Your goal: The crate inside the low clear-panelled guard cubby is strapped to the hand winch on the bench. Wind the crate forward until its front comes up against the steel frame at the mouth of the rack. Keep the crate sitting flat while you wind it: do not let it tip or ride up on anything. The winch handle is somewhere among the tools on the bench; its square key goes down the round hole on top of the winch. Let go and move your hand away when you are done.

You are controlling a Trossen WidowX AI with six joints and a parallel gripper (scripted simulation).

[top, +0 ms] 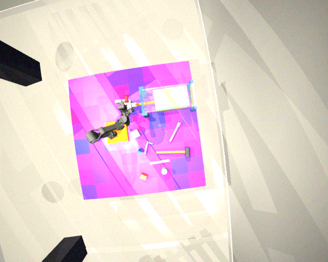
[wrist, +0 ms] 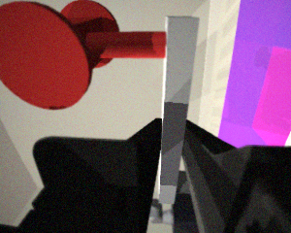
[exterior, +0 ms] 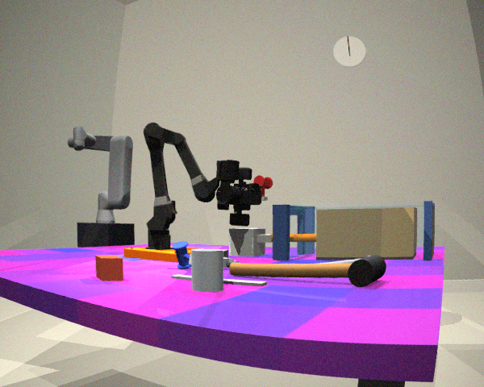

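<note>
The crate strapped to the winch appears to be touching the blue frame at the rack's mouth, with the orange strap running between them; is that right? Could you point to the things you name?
Not quite: the crate (top: 171, 97) (exterior: 359, 233) stands back from the blue frame (top: 141, 97) (exterior: 277, 232); the top view shows a gap, crossed by the orange strap (top: 149, 103) (exterior: 302, 238).

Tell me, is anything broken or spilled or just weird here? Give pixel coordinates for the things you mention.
I can't see anything spilled or broken, and the crate (top: 169, 99) (exterior: 350, 233) looks flat. Two funny things: the blue spool-shaped piece (top: 140, 150) (exterior: 181, 255) leans over among the tools, and the wall clock (exterior: 353, 53) shows no numbers and only one hand that I can make out.
</note>
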